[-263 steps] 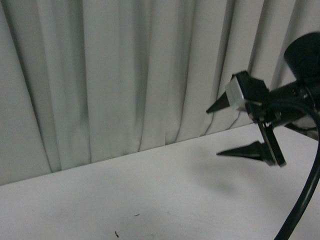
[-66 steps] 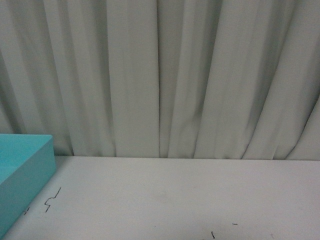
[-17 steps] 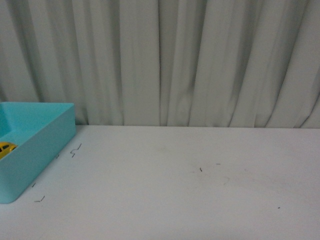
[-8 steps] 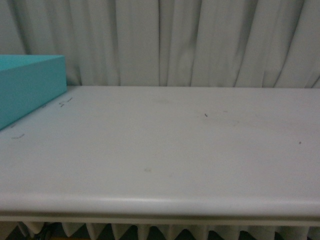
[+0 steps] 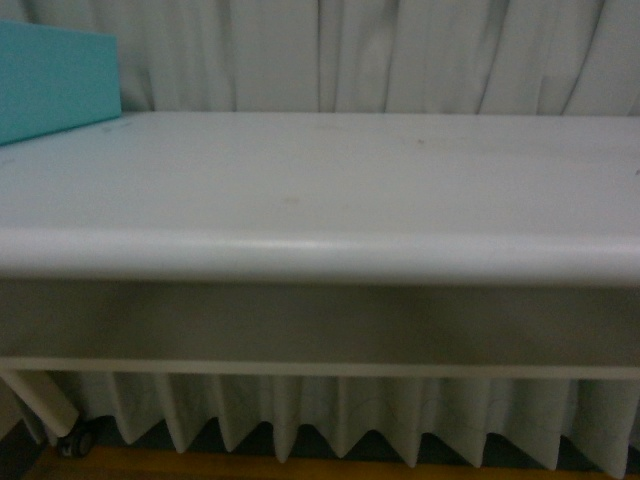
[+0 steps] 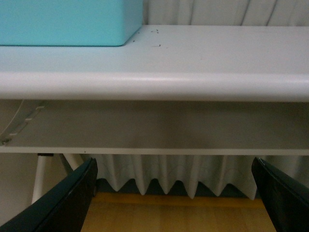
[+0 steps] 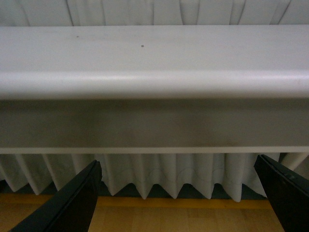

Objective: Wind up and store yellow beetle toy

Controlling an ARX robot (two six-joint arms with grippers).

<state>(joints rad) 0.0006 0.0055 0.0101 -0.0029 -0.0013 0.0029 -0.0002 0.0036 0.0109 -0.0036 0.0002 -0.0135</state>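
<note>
Both arms hung below the tabletop's (image 5: 320, 180) front edge. The left gripper (image 6: 174, 193) and right gripper (image 7: 178, 195) stood spread wide, holding nothing. The teal box (image 6: 67, 21) sat near the tabletop's left edge, above and nearer the left arm. The yellow beetle toy showed nowhere, so its place, axis and look couldn't be told; perhaps it lay inside the box.

surface: white table (image 5: 330, 180) | on it: turquoise box (image 5: 55, 80), far left
</note>
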